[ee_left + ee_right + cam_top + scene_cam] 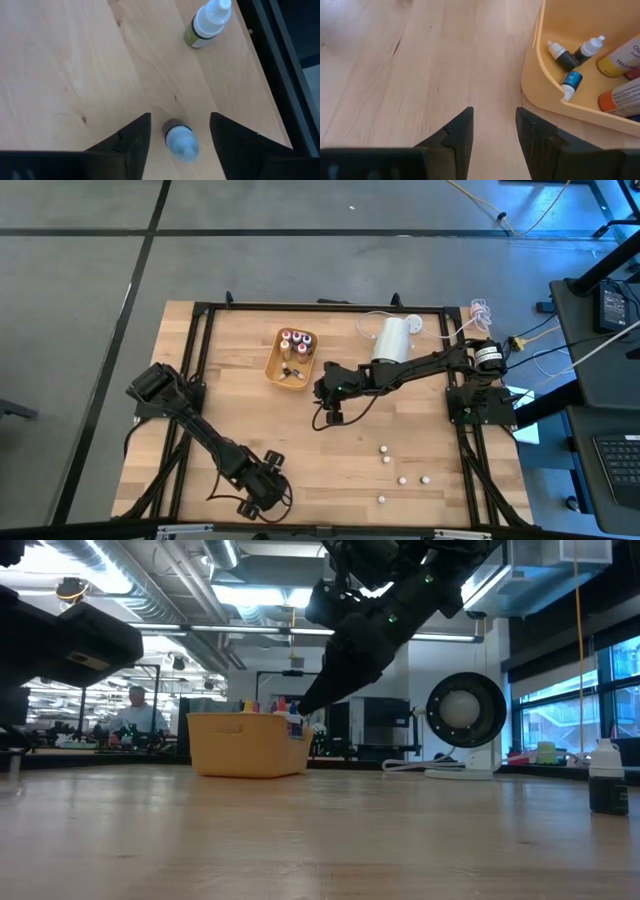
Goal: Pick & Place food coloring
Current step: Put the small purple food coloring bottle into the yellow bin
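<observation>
Tiny plastic food coloring dropper bottles with white caps in two groups. Several loose on the pale wooden table (250, 390), showing as white dots (386, 459) at lower right of the high view. Others already lying in the small orange rectangular plastic tray (275, 370) at upper centre, among them a blue-labelled bottle (571, 81) and two dark ones (564, 57), beside larger bottles with coloured tops.

Left gripper (179, 131) at lower left of the high view, near the table's front edge, fingers spread wide on either side of one upright dark bottle with a pale blue-white cap (181, 143), not touching it. A second dropper bottle with a greenish body (205, 24) well apart, toward the table's edge.

Right gripper (492, 127) at centre of the high view, just beside the tray, hovering over bare wood, fingers apart and holding nothing.

Likely handling: very light, rigid, smooth-sided, easy to tip or roll. Best hold probably across the round body below the cap, with gentle pressure, since the tapered cap could slip out.

Surface: light wood grain, flat, framed by black metal rails. A large white cylinder (392, 338) held up on a stand at upper right of the table, with white cable beside it.

Beyond, in the low view: an open workshop with ceiling lights, windows at right, and a person (130, 712) seated far off at left.
</observation>
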